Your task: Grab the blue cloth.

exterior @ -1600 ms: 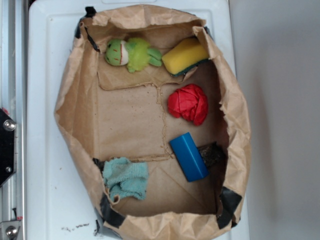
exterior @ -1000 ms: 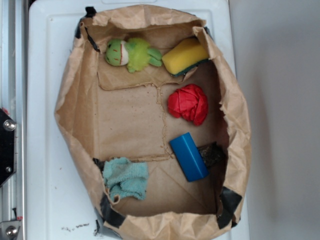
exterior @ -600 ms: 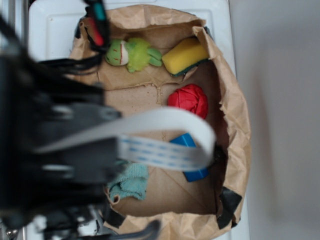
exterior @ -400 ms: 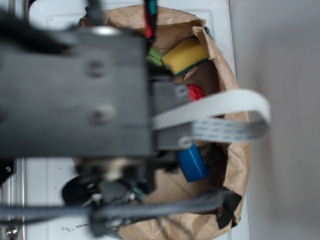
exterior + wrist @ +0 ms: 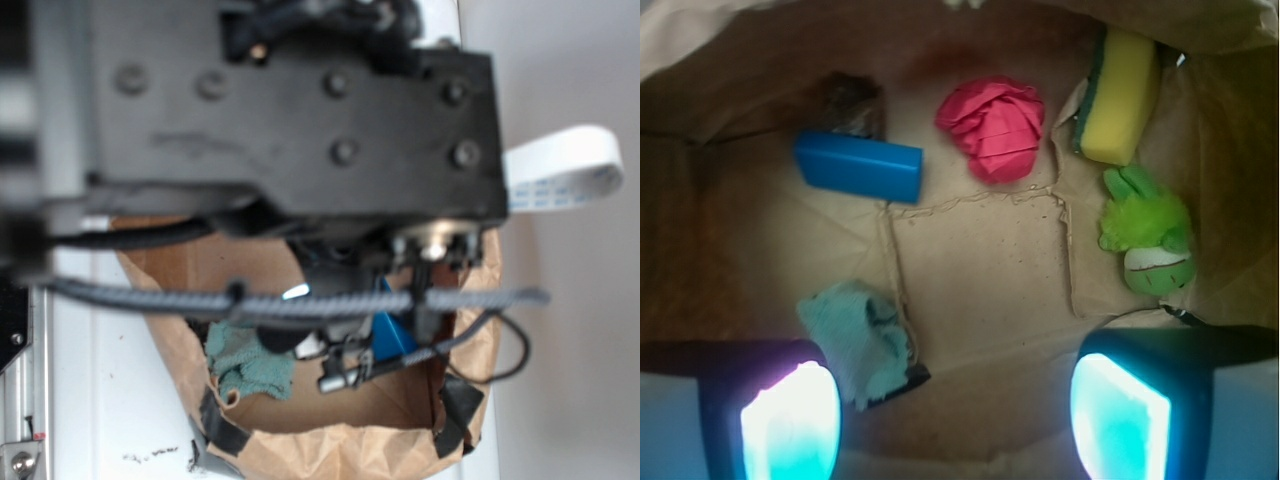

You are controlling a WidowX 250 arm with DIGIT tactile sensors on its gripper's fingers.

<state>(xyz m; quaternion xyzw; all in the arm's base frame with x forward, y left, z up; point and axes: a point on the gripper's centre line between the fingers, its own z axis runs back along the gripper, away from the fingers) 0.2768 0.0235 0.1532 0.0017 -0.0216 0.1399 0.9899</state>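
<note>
The blue cloth [image 5: 858,336] is a small teal terry rag lying crumpled on the floor of a brown paper bag [image 5: 980,270], low and left in the wrist view. In the exterior view the cloth [image 5: 248,362] shows at the bag's lower left, partly under the arm. My gripper [image 5: 955,415] hangs above the bag floor, open, with nothing between its glowing pads. The left pad [image 5: 790,420] is just beside the cloth's near edge; the right pad [image 5: 1120,420] stands far to the right.
Inside the bag lie a glossy blue block [image 5: 858,167], a red fabric ball [image 5: 992,128], a yellow sponge [image 5: 1118,92] and a green plush toy [image 5: 1150,232]. The bag's paper walls [image 5: 330,445] rise all round. The black arm [image 5: 270,110] hides most of the exterior view.
The arm has swung into the exterior view from the left and now covers most of the bag. The objects in the bag have not moved.
</note>
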